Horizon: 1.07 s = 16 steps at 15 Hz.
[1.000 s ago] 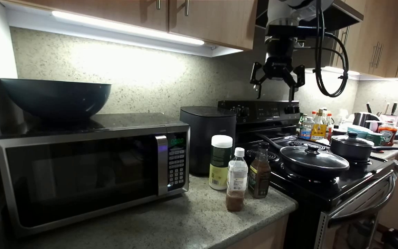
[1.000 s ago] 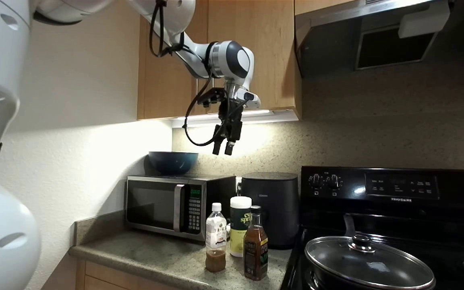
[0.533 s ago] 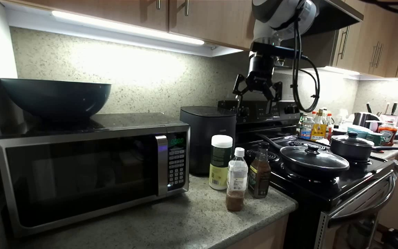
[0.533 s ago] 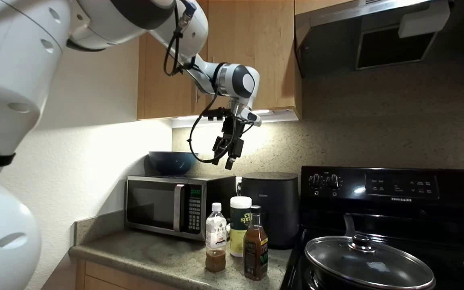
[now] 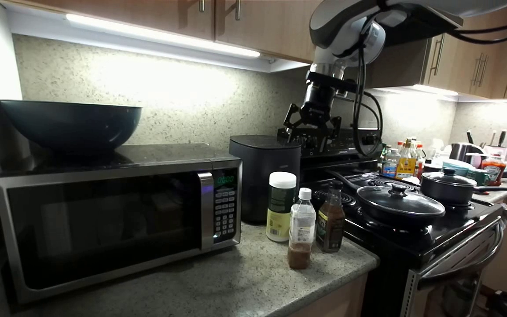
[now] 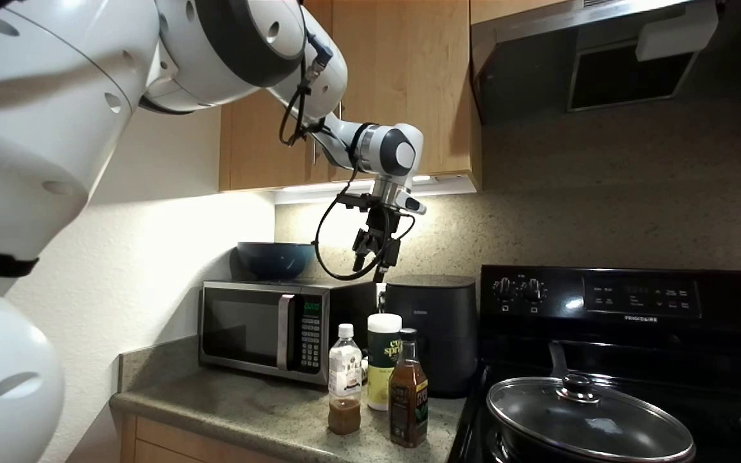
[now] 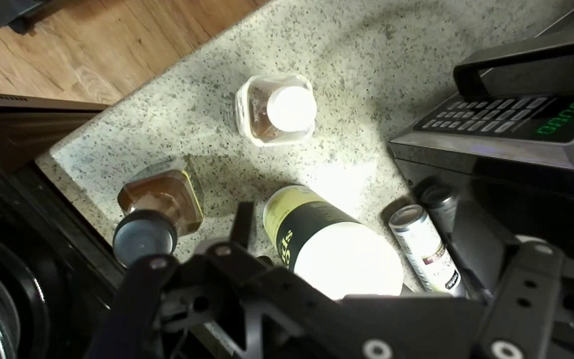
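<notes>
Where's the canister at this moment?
In an exterior view, low and just right of centre, the canister stands on the counter, in front of the air fryer and behind the white-capped bottle and dark-capped bottle.

The canister (image 5: 279,209) is green-and-yellow, the counter (image 5: 209,281) speckled grey.

In an exterior view the robot's white arm (image 6: 197,77) stretches in from the left edge, its forearm sloping down to a rounded wrist (image 6: 391,151) with a dark grey cap. Below the wrist, in both exterior views, the black gripper (image 5: 306,141) hangs pointing downward at a slight tilt, its two fingers (image 7: 242,224) spread wide apart. A black cable (image 6: 317,244) loops out beside it.
</notes>
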{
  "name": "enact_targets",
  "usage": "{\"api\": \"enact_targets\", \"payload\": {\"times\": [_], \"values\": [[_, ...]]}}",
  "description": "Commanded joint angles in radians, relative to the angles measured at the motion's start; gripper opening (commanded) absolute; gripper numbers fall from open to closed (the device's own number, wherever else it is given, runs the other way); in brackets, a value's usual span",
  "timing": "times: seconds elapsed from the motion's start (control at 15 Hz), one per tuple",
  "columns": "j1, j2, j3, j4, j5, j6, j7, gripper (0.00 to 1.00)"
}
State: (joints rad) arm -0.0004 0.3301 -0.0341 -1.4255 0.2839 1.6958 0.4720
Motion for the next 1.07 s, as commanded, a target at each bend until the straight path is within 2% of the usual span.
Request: {"api": "enact_targets", "payload": {"times": [0.0,0.07,0.53,0.8,0.87,0.93,1.0], "values": [[0.0,0.001,0.0,0.007,0.0,-0.004,0.0,1.0],[0.0,0.001,0.0,0.008,0.0,-0.004,0.0,1.0],[-0.028,0.253,0.011,0.297,-0.01,-0.221,-0.137,1.0],[-0.021,0.373,0.019,0.453,-0.027,-0.258,-0.172,1.0],[-0.022,0.383,0.019,0.47,-0.022,-0.251,-0.161,1.0],[-0.011,0.341,0.007,0.387,-0.015,-0.21,-0.148,1.0],[-0.011,0.361,0.009,0.415,-0.015,-0.211,-0.148,1.0]]}}
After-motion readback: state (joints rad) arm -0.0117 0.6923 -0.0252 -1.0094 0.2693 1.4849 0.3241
